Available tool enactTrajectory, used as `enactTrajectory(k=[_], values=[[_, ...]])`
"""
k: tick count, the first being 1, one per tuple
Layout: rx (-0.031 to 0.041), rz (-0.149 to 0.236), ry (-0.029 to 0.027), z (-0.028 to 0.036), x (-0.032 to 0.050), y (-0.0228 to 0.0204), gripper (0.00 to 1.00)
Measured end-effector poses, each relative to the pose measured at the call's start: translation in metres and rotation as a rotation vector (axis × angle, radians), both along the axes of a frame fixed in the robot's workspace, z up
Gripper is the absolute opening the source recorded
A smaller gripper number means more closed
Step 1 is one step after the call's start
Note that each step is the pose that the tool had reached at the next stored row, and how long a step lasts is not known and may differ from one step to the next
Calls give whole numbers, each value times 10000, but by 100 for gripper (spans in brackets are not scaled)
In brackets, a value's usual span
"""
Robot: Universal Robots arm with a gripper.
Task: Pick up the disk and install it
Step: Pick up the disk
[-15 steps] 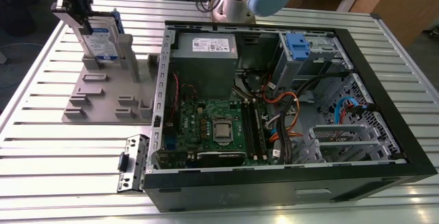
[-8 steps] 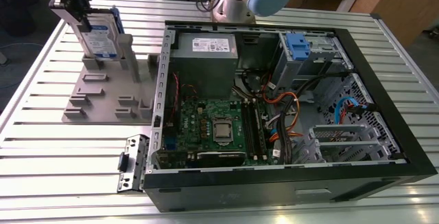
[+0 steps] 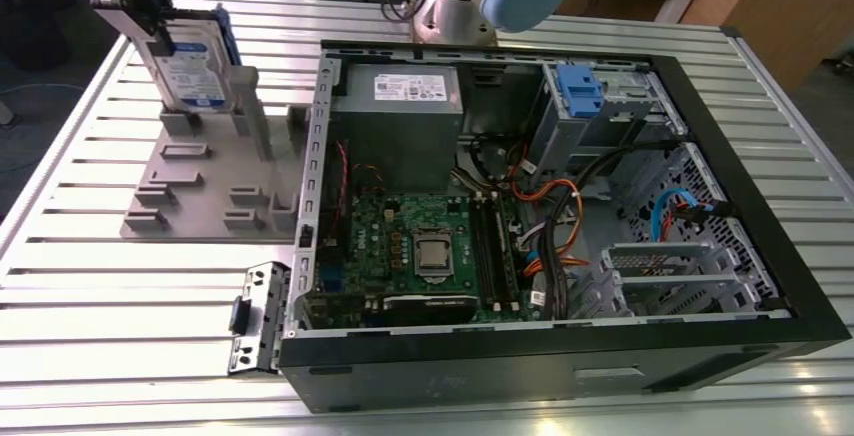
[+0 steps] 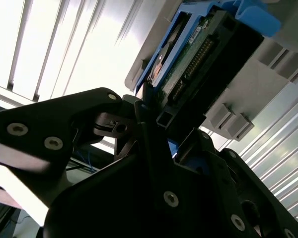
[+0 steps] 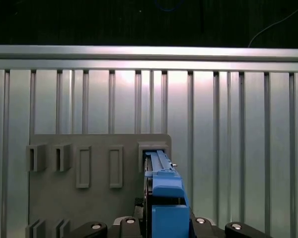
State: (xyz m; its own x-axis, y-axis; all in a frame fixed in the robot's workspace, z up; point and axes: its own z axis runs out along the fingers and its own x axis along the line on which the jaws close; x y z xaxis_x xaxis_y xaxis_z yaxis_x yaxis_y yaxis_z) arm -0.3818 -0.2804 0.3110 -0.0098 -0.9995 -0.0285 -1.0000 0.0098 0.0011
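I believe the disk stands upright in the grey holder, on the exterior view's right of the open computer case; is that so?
Not quite: the exterior view shows the disk upright in the grey holder on that view's left of the open computer case, not its right.

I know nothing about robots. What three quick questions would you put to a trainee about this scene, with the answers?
1. True or false: the disk lies flat inside the open computer case.
2. Which thing is the gripper nearest to? A: the green circuit board. B: the disk. C: the orange cables.
3. Fill in: in the exterior view, the grey holder stands on the exterior view's ____ of the computer case.

Key
1. False: the disk stands upright in the grey holder, outside the case.
2. B: the gripper is at the disk's upper edge.
3. Left.
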Motion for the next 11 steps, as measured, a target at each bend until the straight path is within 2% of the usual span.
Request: enactTrajectory(k=[11], values=[[0, 0, 1, 109, 0, 0, 36]])
